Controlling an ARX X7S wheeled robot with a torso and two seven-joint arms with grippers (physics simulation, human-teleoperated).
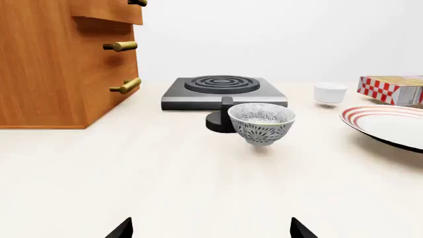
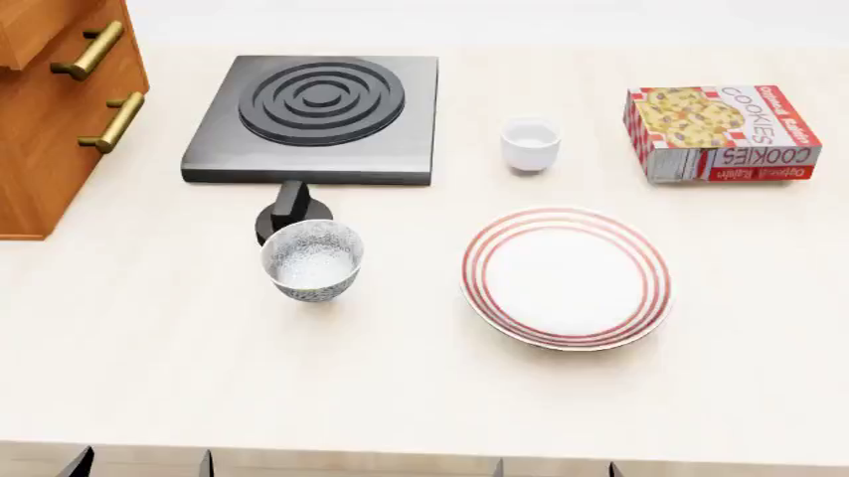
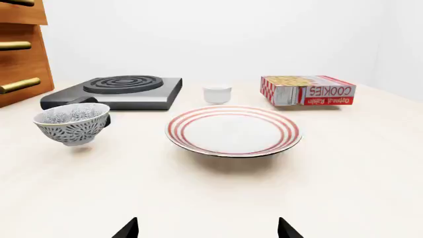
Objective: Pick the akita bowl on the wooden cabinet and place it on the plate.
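Waiting low at the near edge of the bench (image 2: 424, 397), the left end effector (image 1: 210, 229) and right end effector (image 3: 207, 227) each show two fingertips set wide apart, holding nothing. Ahead of the left one stands a bowl other than the akita bowl (image 2: 312, 260) on the wooden cabinet, upright on the bench, just in front of the stove knob (image 2: 292, 211). The plate (image 2: 567, 277) lies beside it, apart. Judged step: approach; next, the left end effector must straddle the rim of the akita bowl on the cabinet.

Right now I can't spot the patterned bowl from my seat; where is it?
In the head view the bowl stands on the table left of the plate, just in front of the stove's knob.
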